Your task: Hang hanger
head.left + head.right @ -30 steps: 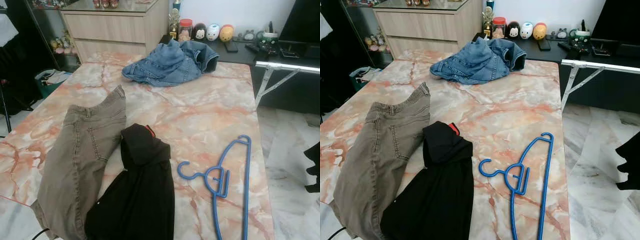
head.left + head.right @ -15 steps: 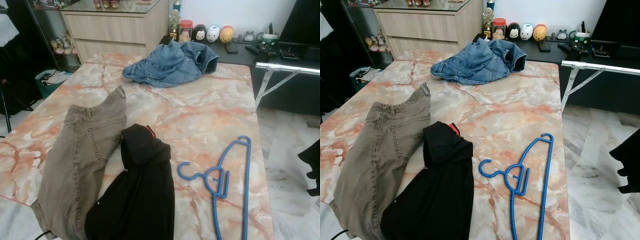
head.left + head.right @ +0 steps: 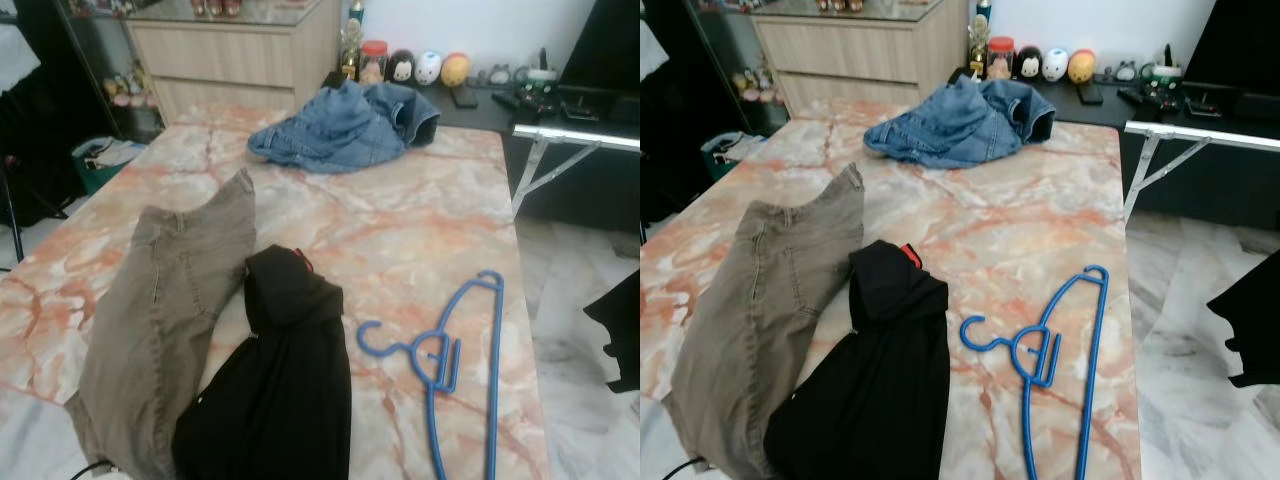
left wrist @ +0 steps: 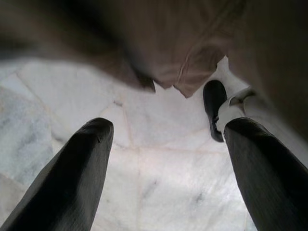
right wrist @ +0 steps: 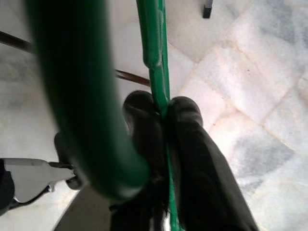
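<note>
Green hanger (image 5: 156, 53) pinched in right hand (image 5: 163, 113), fingers together on its thin bar, low over floor tiles | left hand (image 4: 163, 144) spread apart, empty, hanging idle | step: carrying hanger toward a rail, I'd guess | blue hanger (image 3: 450, 355) untouched on marble surface (image 3: 400, 230) | next: find rail, lift hook over it

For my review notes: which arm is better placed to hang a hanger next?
Right. The right gripper is already shut on a green hanger, while the left gripper hangs open, holding nothing, above the floor.
</note>
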### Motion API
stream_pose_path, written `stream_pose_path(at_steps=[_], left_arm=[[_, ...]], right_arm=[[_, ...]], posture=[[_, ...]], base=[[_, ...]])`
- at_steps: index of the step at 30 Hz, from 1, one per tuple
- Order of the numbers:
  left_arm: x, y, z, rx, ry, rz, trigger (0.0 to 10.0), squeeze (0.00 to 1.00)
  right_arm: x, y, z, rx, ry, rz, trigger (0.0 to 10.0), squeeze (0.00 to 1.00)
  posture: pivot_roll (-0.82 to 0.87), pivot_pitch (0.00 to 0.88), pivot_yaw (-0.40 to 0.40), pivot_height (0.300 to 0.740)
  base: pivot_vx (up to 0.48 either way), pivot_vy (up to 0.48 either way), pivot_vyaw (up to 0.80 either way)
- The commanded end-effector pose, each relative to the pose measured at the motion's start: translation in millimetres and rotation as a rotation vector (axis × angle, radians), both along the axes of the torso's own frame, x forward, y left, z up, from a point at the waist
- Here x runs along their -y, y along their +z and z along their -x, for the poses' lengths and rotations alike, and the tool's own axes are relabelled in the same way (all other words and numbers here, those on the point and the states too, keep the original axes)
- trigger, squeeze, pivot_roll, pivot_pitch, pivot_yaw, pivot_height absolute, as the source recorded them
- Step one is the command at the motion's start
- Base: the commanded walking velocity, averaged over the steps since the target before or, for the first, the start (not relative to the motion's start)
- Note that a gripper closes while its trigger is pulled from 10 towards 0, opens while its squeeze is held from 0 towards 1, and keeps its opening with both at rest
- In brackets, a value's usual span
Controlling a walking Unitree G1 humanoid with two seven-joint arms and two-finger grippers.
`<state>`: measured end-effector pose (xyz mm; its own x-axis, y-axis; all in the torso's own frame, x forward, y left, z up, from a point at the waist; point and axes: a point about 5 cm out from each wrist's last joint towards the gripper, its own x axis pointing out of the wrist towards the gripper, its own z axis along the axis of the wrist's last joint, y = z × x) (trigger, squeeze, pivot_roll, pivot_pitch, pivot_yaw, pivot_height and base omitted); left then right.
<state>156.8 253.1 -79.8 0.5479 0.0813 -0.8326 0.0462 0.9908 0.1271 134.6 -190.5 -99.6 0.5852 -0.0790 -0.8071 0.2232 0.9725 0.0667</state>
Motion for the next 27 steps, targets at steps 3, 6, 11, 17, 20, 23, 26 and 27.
stream_pose_path(at_steps=[3, 6, 11, 17, 20, 23, 26, 27], left_arm=[[-1.9, -2.4, 6.9, -0.015, 0.015, -0.005, 10.0, 0.0], [-0.8, -3.2, 8.1, -0.017, 0.021, -0.003, 10.0, 0.0], [-1.0, -3.2, 8.2, -0.024, 0.011, -0.003, 10.0, 0.0], [-1.6, -2.9, 7.8, -0.022, 0.014, -0.005, 10.0, 0.0], [-1.4, -2.8, 7.4, -0.021, 0.012, -0.004, 10.0, 0.0], [-0.5, -2.6, 6.5, -0.016, 0.01, -0.005, 10.0, 0.0], [0.1, -2.6, 6.1, -0.014, 0.01, -0.003, 10.0, 0.0], [0.3, -2.7, 6.0, -0.014, 0.01, -0.003, 10.0, 0.0]], right_arm=[[2.7, -1.4, 5.1, -0.016, -0.005, 0.003, 10.0, 0.0], [4.2, -1.5, 5.9, -0.018, -0.006, 0.006, 10.0, 0.0], [3.8, -1.5, 5.4, -0.018, -0.009, 0.005, 10.0, 0.0], [3.1, -1.7, 5.5, -0.02, -0.018, 0.003, 10.0, 0.0], [2.6, -1.8, 5.4, -0.02, -0.019, 0.002, 10.0, 0.0], [2.1, -1.8, 5.1, -0.021, -0.019, 0.0, 10.0, 0.0], [2.2, -1.7, 5.0, -0.02, -0.02, 0.001, 10.0, 0.0], [2.3, -1.7, 5.0, -0.02, -0.019, 0.001, 10.0, 0.0]], posture=[[0.02, 0.031, 0.023, 0.74], [0.02, 0.041, 0.025, 0.74], [0.01, 0.049, 0.031, 0.74], [0.01, 0.057, 0.035, 0.74], [0.01, 0.06, 0.036, 0.74], [0.02, 0.061, 0.035, 0.74], [0.02, 0.06, 0.035, 0.74], [0.02, 0.061, 0.034, 0.74]], base=[[-0.257, 0.0, 0.0], [-0.256, 0.0, 0.0], [-0.256, 0.0, 0.0], [-0.257, 0.0, 0.0], [-0.256, 0.0, 0.0], [-0.259, 0.0, 0.0], [-0.256, 0.0, 0.0], [-0.255, 0.0, 0.0]])
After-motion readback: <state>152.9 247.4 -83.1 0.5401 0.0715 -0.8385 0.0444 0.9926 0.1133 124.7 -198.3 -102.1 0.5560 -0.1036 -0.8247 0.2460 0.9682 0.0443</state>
